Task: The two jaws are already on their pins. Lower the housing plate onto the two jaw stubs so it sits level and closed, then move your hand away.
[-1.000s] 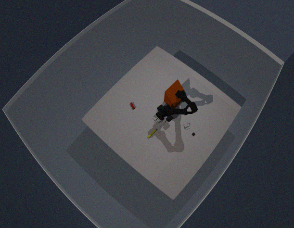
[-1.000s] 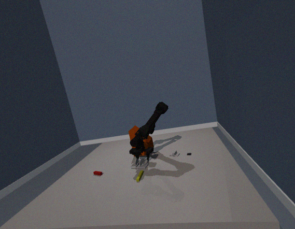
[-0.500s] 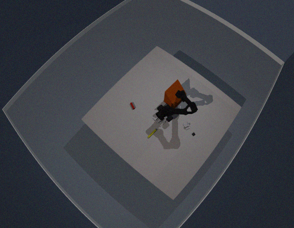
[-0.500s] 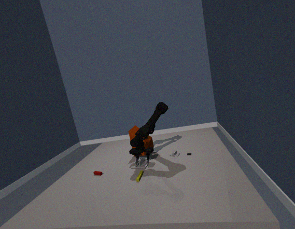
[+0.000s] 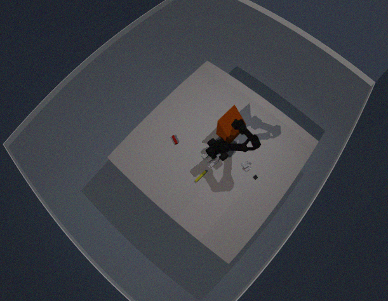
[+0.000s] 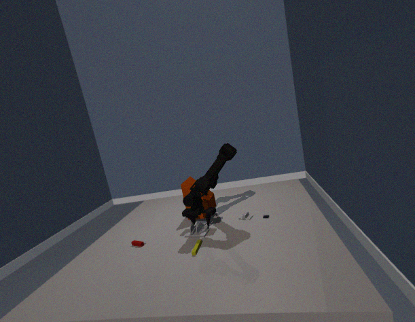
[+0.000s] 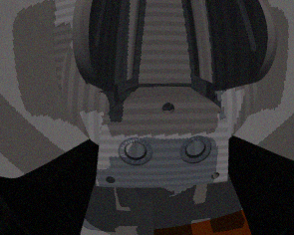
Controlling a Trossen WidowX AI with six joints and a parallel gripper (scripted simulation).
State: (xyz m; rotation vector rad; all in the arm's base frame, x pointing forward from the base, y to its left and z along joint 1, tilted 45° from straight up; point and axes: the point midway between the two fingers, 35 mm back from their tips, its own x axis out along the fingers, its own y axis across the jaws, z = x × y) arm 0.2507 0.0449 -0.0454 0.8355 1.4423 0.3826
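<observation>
We read it from the arm (image 5: 236,147) (image 6: 216,168) down: its gripper (image 5: 209,155) (image 6: 200,223) (image 7: 161,141) is closed on the housing plate (image 7: 164,171), which lies directly between the fingers, spanning from one to the other. Two round studs (image 7: 136,149) (image 7: 195,147) line up along that same span (seating depth, we can't tell). We'd judge the coming move as levelling straight down, then opening and lifting clear.

red block (image 5: 174,140) (image 6: 137,243), yellow bar (image 5: 200,176) (image 6: 196,247), black block (image 5: 254,177) (image 6: 265,216) | on pale surface | well apart
</observation>
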